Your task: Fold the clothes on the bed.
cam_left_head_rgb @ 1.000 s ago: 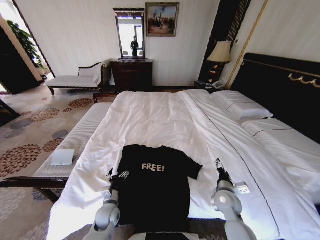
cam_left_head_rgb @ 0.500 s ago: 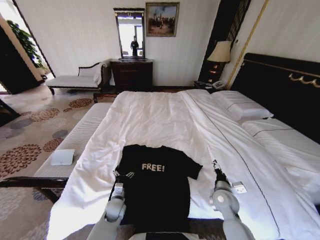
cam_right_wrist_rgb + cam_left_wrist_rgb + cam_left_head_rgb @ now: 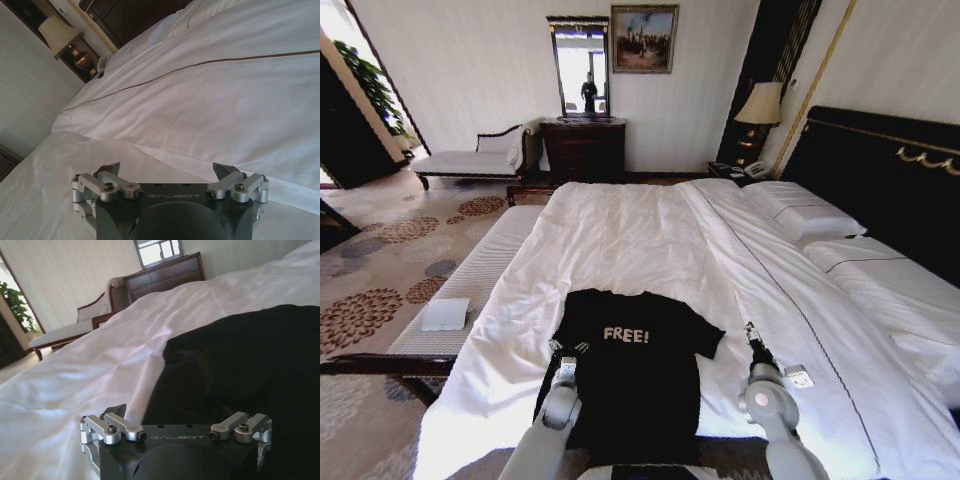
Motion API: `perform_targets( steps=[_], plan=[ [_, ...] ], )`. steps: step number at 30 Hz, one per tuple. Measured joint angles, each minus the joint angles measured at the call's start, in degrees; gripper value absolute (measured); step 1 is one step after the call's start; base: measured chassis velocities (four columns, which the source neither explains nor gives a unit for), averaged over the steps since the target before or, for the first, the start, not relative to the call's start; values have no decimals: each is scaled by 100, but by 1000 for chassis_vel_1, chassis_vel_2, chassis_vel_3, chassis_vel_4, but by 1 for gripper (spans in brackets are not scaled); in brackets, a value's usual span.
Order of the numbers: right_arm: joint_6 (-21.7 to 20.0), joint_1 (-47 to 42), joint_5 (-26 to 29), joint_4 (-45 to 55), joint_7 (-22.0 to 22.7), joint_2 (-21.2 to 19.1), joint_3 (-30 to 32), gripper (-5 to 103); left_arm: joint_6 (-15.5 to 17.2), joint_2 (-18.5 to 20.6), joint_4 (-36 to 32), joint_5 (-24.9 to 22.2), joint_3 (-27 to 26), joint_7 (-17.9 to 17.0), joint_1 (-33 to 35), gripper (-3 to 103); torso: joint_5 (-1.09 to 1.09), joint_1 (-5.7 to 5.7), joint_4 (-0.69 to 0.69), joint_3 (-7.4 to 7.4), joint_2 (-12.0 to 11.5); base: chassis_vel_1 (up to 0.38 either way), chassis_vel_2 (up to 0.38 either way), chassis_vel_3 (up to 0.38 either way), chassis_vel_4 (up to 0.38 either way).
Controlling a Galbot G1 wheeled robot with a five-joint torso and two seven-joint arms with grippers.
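Black T-shirt (image 3: 625,375) lies flat on the bed (image 3: 620,240), its length running away from us. Our left gripper (image 3: 567,350) hangs wide open and empty at its sleeve edge; the right gripper (image 3: 752,335), equally open, is farther off.

We see both our arms reaching forward, rising from the 6 o'clock edge of head view. Left gripper (image 3: 567,349) at about 7 o'clock, wrist angled toward 12, fingers spread wide in left wrist view (image 3: 182,417). Right gripper (image 3: 752,333) at about 5 o'clock, wrist tilted toward 11, fingers likewise spread apart in right wrist view (image 3: 169,172), nothing between them.
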Motion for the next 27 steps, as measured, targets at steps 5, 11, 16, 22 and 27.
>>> perform_targets(
  steps=[5, 11, 16, 22, 27],
  plan=[
    [-12, 35, -4, -28, 1, -2, -65, 100, -68, 16, 65, -223, -367, -157, -114, 100, 0, 0, 1, 0, 0, 0, 0, 0, 0],
    [-14, 11, -5, -48, -6, -4, -70, 100, -36, 78, -16, -677, -769, -300, -144, 100, 0, 0, 1, 0, 0, 0, 0, 0, 0],
    [-14, 2, -4, -71, -23, -11, -70, 100, -25, 81, -87, -971, -1162, -330, -88, 100, 0, 0, 1, 0, 0, 0, 0, 0, 0],
    [-14, 2, -1, -80, -33, -12, -85, 100, 4, 29, -183, -1312, -1567, -371, -66, 100, 0, 0, 1, 0, 0, 0, 0, 0, 0],
    [-13, -4, 5, -75, -35, -15, -85, 100, -53, -22, -420, -1643, -1582, -303, 50, 100, 0, 0, 1, 0, 0, 0, 0, 0, 0]
  ],
)
